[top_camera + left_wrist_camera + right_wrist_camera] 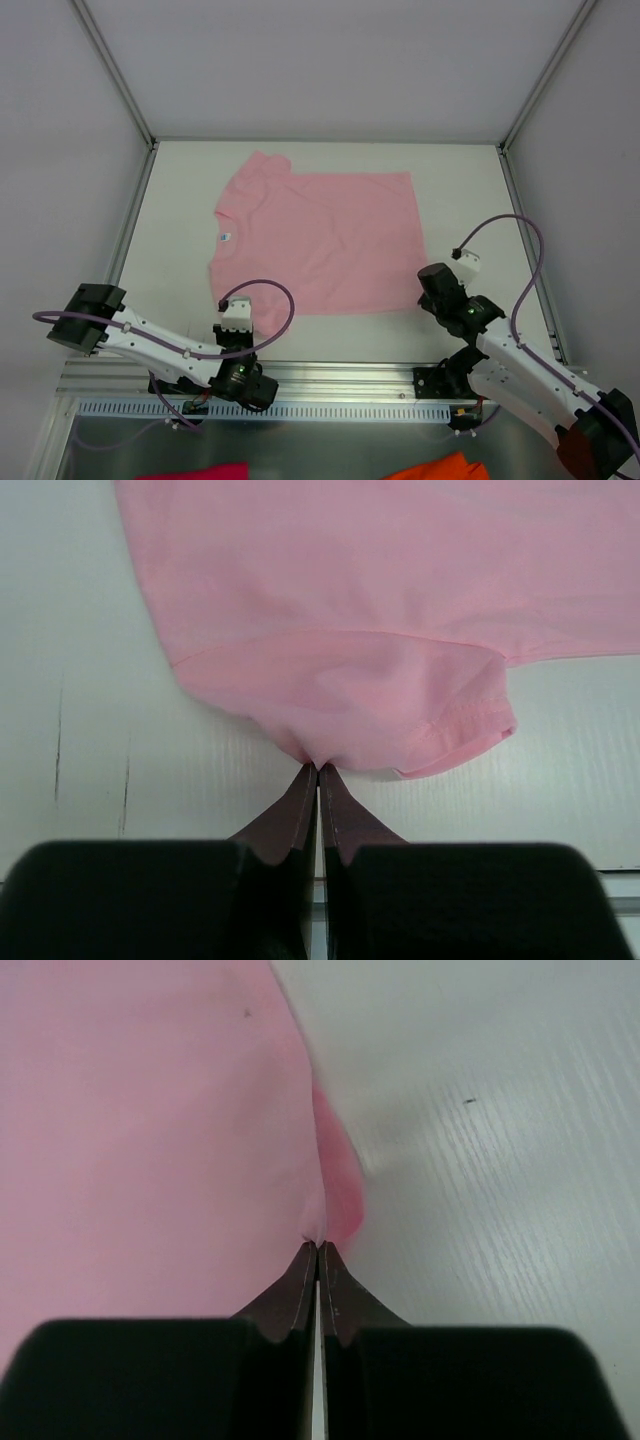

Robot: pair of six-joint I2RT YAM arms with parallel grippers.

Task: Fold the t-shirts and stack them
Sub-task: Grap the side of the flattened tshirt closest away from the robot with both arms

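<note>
The pink t-shirt (320, 240) is lying spread flat on the white table (470, 200). Its collar and small neck label (226, 237) are pointing toward the left side and its hem toward the right. One sleeve is lying at the far edge and the other at the near left corner.

The left jaws are pressing together on that near sleeve (400, 710). The left wrist view shows the tips pinching a small tuck of cloth just beside the sleeve's stitched edge. The right jaws are also pressing together, nipping a fold of the cloth's edge near the near hem corner, where the right wrist view shows the fabric (150, 1110) bunching up into the tips.

The shirt is looking thin, soft and very light. It is puckering where it is pinched and lying limp everywhere else, so it will probably drape and sag between the two holds rather than keep any shape. It is likely sliding easily over the smooth table. A pinch catching only the top layer could let the bottom layer trail behind.

The best holds are probably the doubled, stitched parts: the sleeve hem, the bottom hem corner and the shoulder seams. There the cloth is thicker and both layers are meeting. Lifting both holds evenly should be keeping the near edge taut for a clean fold.
</note>
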